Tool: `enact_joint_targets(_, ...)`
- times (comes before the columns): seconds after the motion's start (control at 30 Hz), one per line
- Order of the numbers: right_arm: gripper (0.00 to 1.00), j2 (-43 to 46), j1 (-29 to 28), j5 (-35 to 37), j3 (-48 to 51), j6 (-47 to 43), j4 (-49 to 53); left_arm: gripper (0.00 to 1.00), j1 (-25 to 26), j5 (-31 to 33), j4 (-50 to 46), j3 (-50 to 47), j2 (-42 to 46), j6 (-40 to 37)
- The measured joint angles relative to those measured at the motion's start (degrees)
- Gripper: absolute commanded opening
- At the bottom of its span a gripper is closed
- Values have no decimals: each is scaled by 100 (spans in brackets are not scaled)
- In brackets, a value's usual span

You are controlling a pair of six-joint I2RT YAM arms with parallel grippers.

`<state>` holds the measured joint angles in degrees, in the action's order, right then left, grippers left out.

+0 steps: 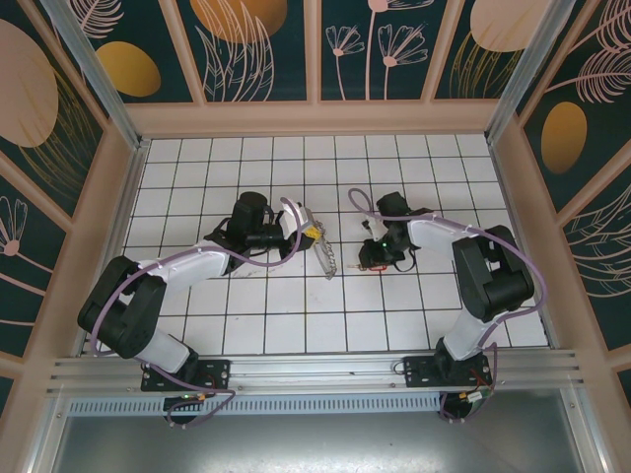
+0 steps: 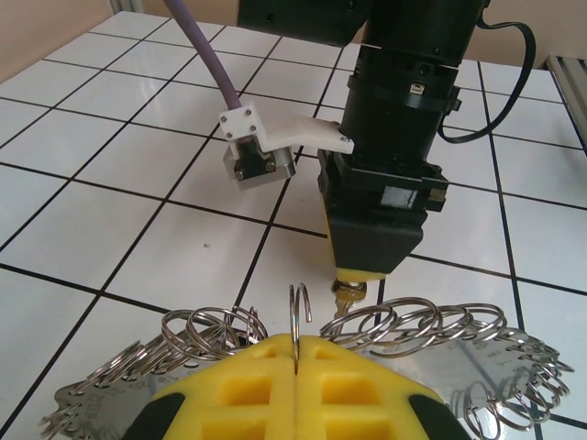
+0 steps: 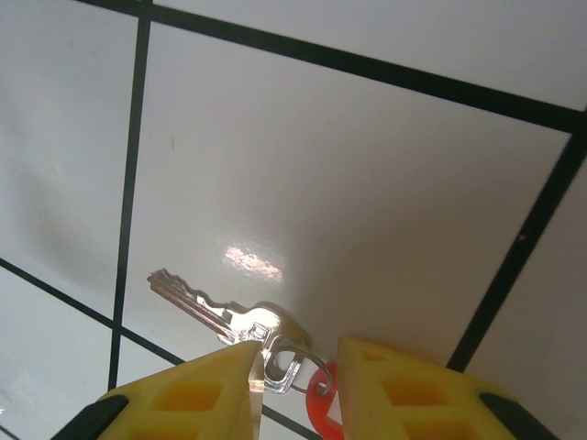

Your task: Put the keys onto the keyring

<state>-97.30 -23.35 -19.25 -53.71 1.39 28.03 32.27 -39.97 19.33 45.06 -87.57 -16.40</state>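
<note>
My left gripper [image 2: 298,356] is shut on the thin wire of the keyring [image 2: 297,307], whose flat metal plate with a fringe of small rings spreads to both sides of the yellow fingers. In the top view that keyring [image 1: 326,255] lies near mid-table at the left gripper [image 1: 314,236]. A silver key [image 3: 225,316] with a red tag [image 3: 320,404] lies flat on a white tile. My right gripper [image 3: 298,368] straddles the key's head, jaws apart, and the left pad touches or nearly touches it. The right gripper [image 2: 361,273] points down just beyond the keyring.
The white tiled table [image 1: 296,315] is boxed in by beige walls [image 1: 315,118] at the back and sides. A metal rail [image 1: 315,372] runs along the near edge by the arm bases. Purple cables [image 1: 286,212] loop off both arms.
</note>
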Motion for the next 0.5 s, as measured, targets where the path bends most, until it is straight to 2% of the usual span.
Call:
enact_joint_targets(0.07,27,0,-90,127,-26,2,37,0,0,0,-7,0,0,-2)
enact_joint_targets(0.2,15,-2,-164,293,-39,50,70,0,0,0,-11,0,0,-2)
enact_joint_targets(0.5,1,11,-214,179,-15,234,48,0,0,0,-33,0,2,-46)
